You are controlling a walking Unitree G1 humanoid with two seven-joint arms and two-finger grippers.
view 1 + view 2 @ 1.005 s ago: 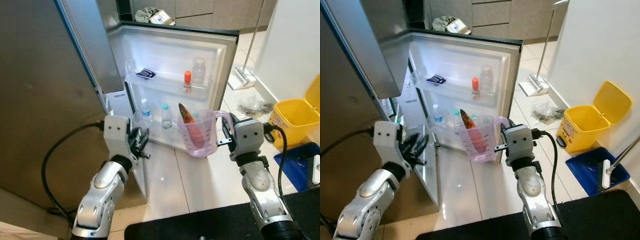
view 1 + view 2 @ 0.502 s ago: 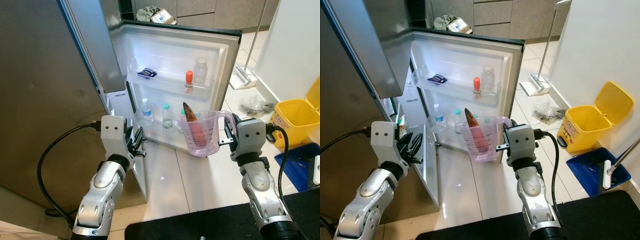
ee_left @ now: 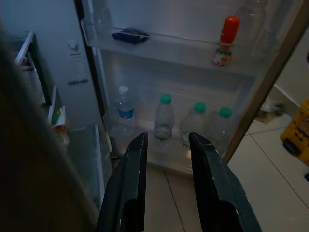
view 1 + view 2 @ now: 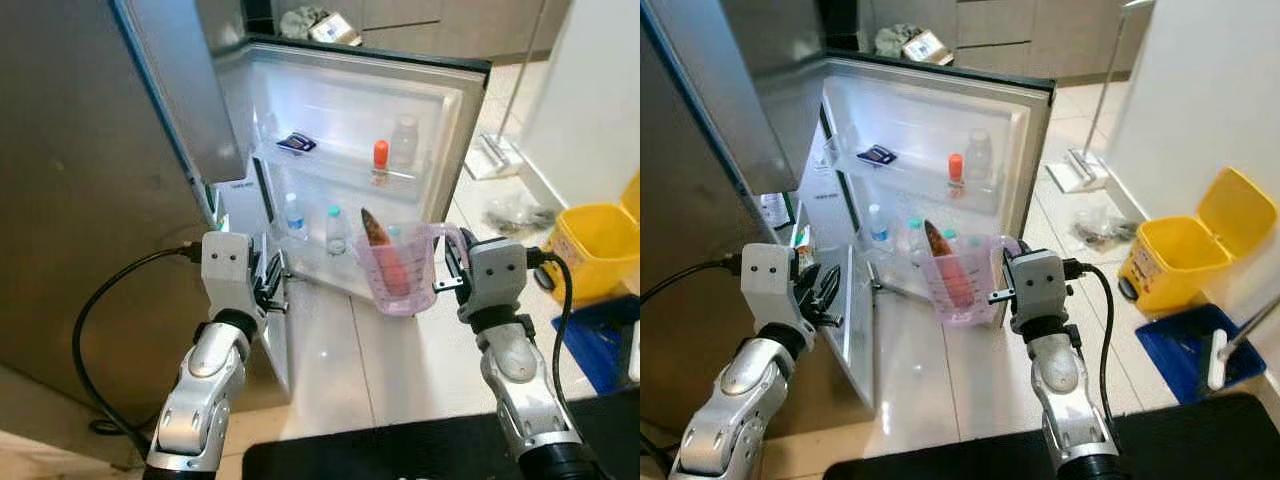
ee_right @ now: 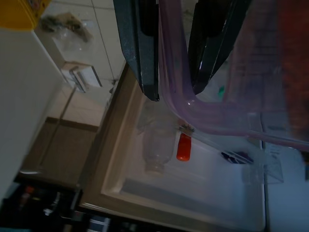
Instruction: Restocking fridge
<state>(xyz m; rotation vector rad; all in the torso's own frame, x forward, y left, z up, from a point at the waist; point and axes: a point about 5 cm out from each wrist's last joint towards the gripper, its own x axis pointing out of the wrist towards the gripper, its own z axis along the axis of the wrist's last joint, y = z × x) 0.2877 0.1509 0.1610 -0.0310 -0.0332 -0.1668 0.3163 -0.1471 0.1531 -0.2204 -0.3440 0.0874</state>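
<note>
Two claws were raised before the open fridge door (image 4: 440, 95). The right claw (image 4: 449, 270) gripped the handle of a clear pink measuring jug (image 4: 398, 265), its black fingers (image 5: 140, 48) closed either side of that handle; the jug hung in the air in front of the door's lower shelf and held an orange-red carrot-like thing and a brownish pointed one, which I could not identify for certain. The left claw (image 3: 166, 159) hovered empty near the edge of the fridge body, its fingers narrowly parted, pointing toward the door shelves. On the upper door shelf stood a red-capped sauce bottle (image 4: 380, 157), a clear jar (image 4: 404, 140) beside it and a small dark blue packet (image 4: 292, 144) further left. On the lower shelf stood water bottles (image 3: 164, 116) with green and white caps. Beyond, on the tiled floor, sat a yellow bin (image 4: 1185, 250)
</note>
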